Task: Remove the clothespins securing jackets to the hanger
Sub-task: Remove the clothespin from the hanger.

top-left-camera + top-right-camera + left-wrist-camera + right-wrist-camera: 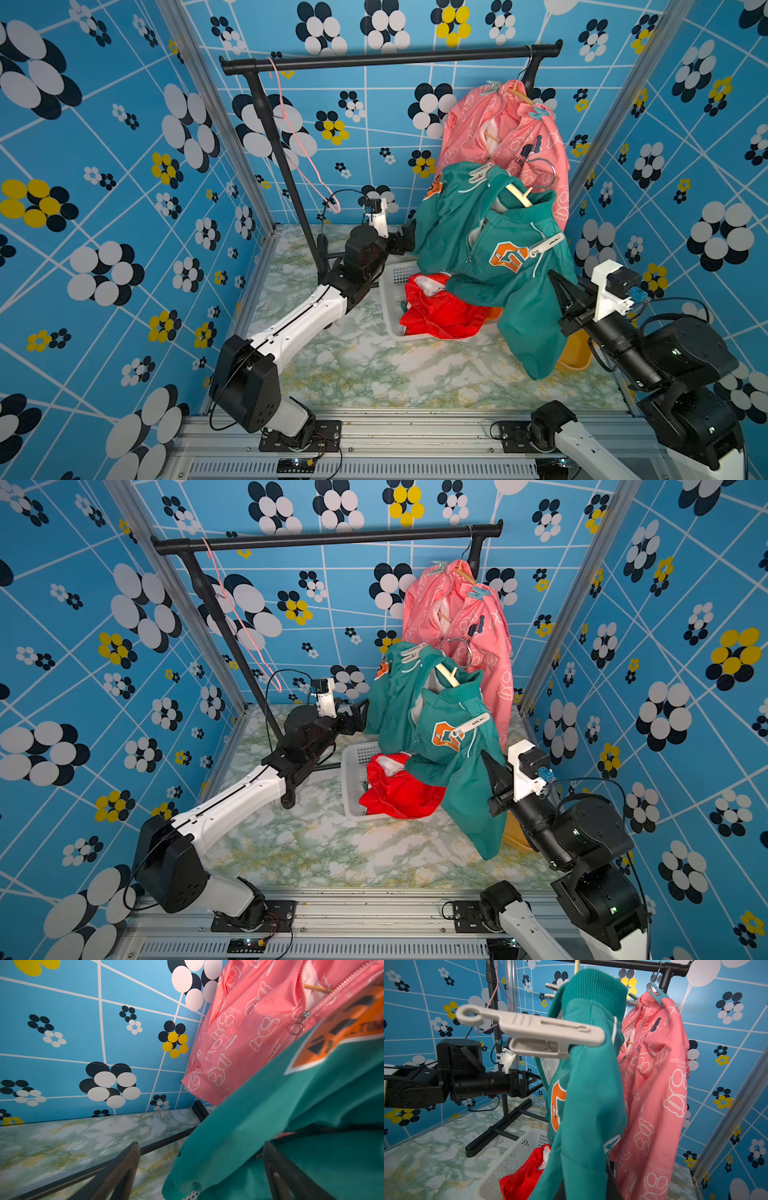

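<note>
The green jacket (pixel 478 241) with the orange G hangs tilted on a hanger in front of the pink jacket (pixel 511 137), which is on the rail. Two whitish clothespins grip the green one, at its lower shoulder (pixel 546 244) (pixel 529 1030) and its upper shoulder (pixel 480 172). Teal clothespins (pixel 540 111) (pixel 656 995) pinch the pink shoulders. My left gripper (pixel 409 239) (pixel 199 1167) is open, its fingers on either side of the green sleeve's edge. My right gripper (pixel 557 286) is shut on the other green sleeve, whose fabric hides the jaws in the right wrist view.
A white basket (pixel 392 291) on the marble table holds the red jacket (pixel 440 309). A yellow tub (pixel 575 353) sits behind the hanging green sleeve. The black rail (pixel 395 58) carries a bare pink wire hanger (pixel 291 124) at its left end. The rack's base bars (pixel 500 1126) cross the table.
</note>
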Robot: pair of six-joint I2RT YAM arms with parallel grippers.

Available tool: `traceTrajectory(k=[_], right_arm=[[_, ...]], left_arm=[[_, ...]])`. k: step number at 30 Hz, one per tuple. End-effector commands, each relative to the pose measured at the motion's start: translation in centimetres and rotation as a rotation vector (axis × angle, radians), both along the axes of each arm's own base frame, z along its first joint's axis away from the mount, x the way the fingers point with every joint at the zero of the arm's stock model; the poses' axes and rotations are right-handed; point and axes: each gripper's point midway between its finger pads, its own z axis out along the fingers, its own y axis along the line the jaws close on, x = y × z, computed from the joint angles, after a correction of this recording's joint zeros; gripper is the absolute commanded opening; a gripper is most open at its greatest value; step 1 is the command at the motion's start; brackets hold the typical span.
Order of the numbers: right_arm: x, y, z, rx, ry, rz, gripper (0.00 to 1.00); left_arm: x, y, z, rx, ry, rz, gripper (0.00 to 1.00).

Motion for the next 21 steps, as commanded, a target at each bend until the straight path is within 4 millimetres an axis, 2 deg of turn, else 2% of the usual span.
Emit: traceTrajectory(k=[1,4,7,10,13,15,17,21], right_arm=[[-1.4,-0.3,3.9,0.063,-0.141,0.017,0.00],[-1.0,-0.1,4.0,0.050,-0.137,0.019,0.00],[-0.5,0.4,4.3,0.045,-0.138,0.032,0.00],[0.5,1.3,4.7,0.047,-0.144,0.056,0.00],[2.3,2.8,4.9,0.059,-0.143,0.092,0.00],[3.5,3.8,4.9,0.079,-0.142,0.123,0.00],[4.5,4.9,5.2,0.103,-0.152,0.161,0.00],[6.9,6.5,5.5,0.131,-0.158,0.194,0.00]], left_arm=[[1.7,-1.1,1.5,-0.084,-0.012,-0.047,0.93],[2.8,-1.8,0.6,-0.112,0.008,-0.099,0.93],[3.0,-2.8,0.0,-0.144,0.012,-0.207,0.92],[1.3,-5.1,-0.2,-0.193,0.002,-0.459,0.88],[-1.7,-6.9,-0.1,-0.265,-0.051,-0.717,0.87],[-3.4,-6.8,0.2,-0.330,-0.093,-0.847,0.86],[-4.1,-6.3,0.4,-0.397,-0.095,-0.927,0.82],[-2.9,-4.7,-0.8,-0.481,-0.045,-0.919,0.75]])
